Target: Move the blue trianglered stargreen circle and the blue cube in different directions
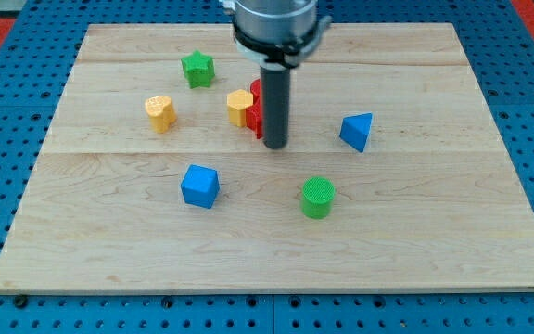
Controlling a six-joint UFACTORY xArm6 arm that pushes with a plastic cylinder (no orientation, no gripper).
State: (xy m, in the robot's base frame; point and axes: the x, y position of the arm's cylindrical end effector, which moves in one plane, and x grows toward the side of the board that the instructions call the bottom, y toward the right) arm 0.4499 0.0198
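the red block (pixel 256 109), likely the star, sits mid-board, half hidden behind my tip (pixel 275 146), which touches its right side; no jaws, just the bare rod. blue triangle (pixel 357 131) right, green circle (pixel 318 197) and blue cube (pixel 199 186) below, apart. i judge the star push is underway; next, shove it leftward, minding the yellow block (pixel 239 107).

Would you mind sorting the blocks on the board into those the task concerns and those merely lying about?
Part of the job: blue triangle, red block (partly hidden behind the rod, presumably the star), green circle, blue cube. My tip sits just right of the red block.

Lying about: green star, yellow block at the view's left, yellow block touching the red one.
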